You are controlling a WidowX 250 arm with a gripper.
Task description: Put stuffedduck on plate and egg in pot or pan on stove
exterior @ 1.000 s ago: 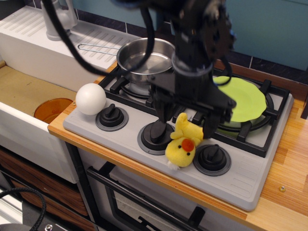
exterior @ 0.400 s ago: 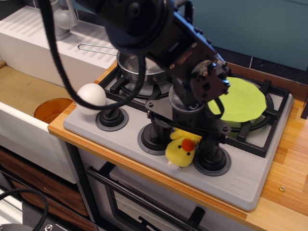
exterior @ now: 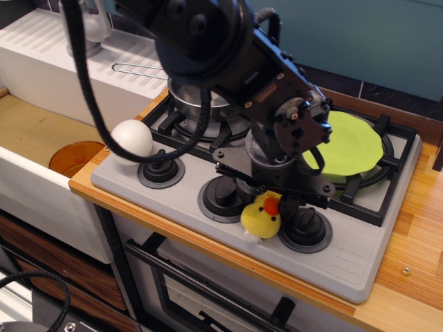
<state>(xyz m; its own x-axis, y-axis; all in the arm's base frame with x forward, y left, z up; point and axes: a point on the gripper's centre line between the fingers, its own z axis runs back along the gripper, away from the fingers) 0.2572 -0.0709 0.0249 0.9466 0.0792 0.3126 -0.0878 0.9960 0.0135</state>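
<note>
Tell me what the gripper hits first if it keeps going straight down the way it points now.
Most likely the stove front panel: the gripper points down right over the stuffedduck, its fingers apparently already down at the duck's sides. Beneath the duck lies the stove front panel, between two knobs. Depth is unclear from this single view.

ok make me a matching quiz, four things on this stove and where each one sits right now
Things:
1. stuffedduck
2. egg
3. plate
4. pot

Places:
A. on the right burner grate
B. on the left burner grate, partly hidden by the arm
C. at the stove's front left corner, by the leftmost knob
D. between the middle and right knobs, under the claw

Pairs: 1-D, 2-C, 3-A, 4-B
</note>
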